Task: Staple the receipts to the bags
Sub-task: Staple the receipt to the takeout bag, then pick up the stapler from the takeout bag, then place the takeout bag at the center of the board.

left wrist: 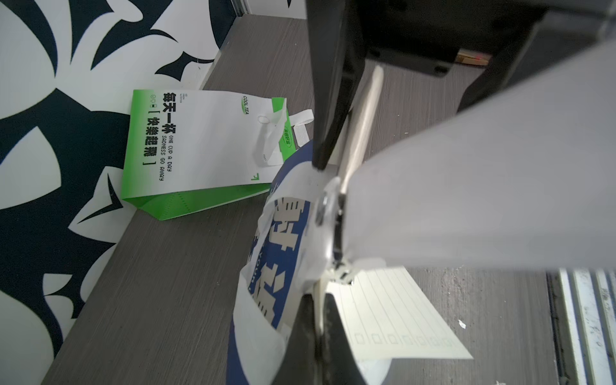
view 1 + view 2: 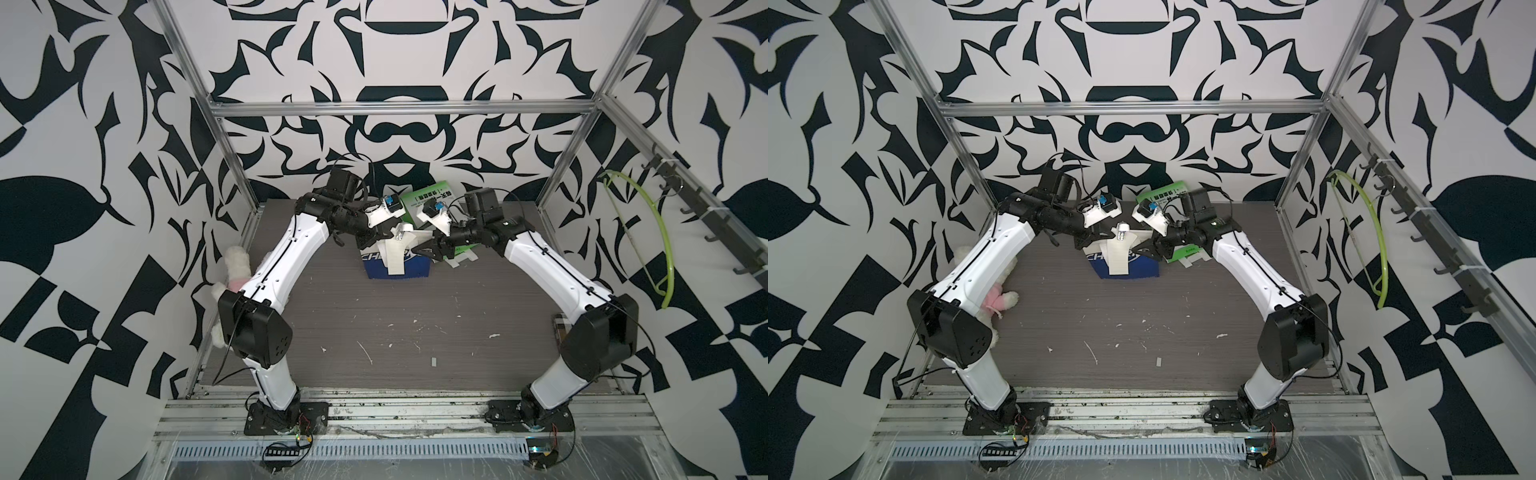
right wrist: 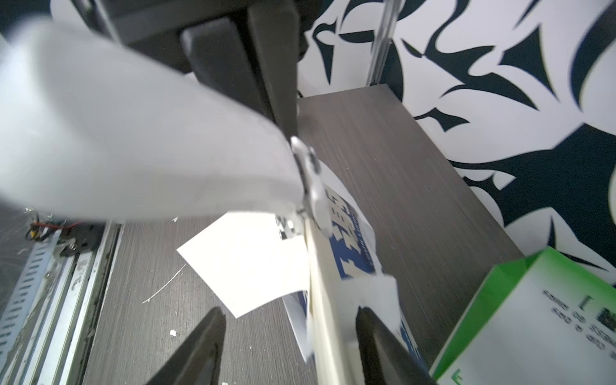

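The navy and white bag (image 2: pixel 415 270) (image 2: pixel 1142 270) stands upright at the back middle of the table. A lined cream receipt (image 2: pixel 397 259) (image 1: pixel 393 316) (image 3: pixel 246 266) hangs down its front. The white stapler (image 2: pixel 402 232) (image 1: pixel 483 183) (image 3: pixel 133 140) sits over the bag's top edge where the receipt meets it. My left gripper (image 1: pixel 320 296) (image 2: pixel 380 241) is shut on the bag's cream top edge. My right gripper (image 3: pixel 289 310) (image 2: pixel 424 247) is open, its fingers astride that edge beside the stapler. The green and white bag (image 2: pixel 432 197) (image 1: pixel 200 140) (image 3: pixel 533 316) lies flat behind.
A white teddy bear (image 2: pixel 235 266) (image 2: pixel 1000 299) in pink lies at the table's left edge under my left arm. A yellow-green tube (image 2: pixel 648 232) hangs from the hook rail on the right wall. Metal frame posts stand at the back corners. Small paper scraps dot the front.
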`<state>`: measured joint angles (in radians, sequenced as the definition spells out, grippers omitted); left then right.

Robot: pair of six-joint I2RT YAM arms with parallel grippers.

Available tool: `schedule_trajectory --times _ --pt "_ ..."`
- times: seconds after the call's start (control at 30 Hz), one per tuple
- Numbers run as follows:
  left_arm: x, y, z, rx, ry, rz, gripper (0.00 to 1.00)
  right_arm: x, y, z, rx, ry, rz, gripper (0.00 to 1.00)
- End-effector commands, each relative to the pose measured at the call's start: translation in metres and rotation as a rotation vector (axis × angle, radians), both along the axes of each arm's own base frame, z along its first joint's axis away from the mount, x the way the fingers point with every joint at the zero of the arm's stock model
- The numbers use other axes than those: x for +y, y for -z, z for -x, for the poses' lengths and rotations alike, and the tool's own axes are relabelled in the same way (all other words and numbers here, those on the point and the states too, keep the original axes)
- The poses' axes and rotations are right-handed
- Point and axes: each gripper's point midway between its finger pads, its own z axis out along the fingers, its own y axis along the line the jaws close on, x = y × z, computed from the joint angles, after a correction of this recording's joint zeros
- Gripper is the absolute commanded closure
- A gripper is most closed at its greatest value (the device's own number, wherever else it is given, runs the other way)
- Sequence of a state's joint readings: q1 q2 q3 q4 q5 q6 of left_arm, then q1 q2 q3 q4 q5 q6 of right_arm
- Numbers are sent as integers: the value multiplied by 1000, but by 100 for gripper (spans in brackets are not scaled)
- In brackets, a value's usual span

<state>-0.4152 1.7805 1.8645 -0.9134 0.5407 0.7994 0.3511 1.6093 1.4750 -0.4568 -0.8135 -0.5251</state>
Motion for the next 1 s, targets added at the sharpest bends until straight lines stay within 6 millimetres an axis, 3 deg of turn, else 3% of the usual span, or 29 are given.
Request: schedule_trajectory --times 0.0,0.23,0.33,0.4,0.57,0.73,0.97 --pt "4 0 -14 6 -44 3 100 -24 -33 -10 -52 112 -81 29" --pt "2 -2 -27 21 -117 30 100 -70 -29 -27 -10 334 -98 28" --pt "1 -5 -30 41 -151 56 100 -78 -26 -30 69 411 -125 32" --pt "-1 -10 -32 52 -171 79 100 -76 -33 -28 125 433 -175 36" --pt "-2 -10 -42 75 -264 103 100 -70 -75 -22 253 517 -391 46" --pt "-3 -9 -49 87 -335 95 100 -40 -90 -12 290 571 -387 45" --pt "-4 -7 -52 68 -388 66 100 -24 -102 -29 364 667 -499 41"
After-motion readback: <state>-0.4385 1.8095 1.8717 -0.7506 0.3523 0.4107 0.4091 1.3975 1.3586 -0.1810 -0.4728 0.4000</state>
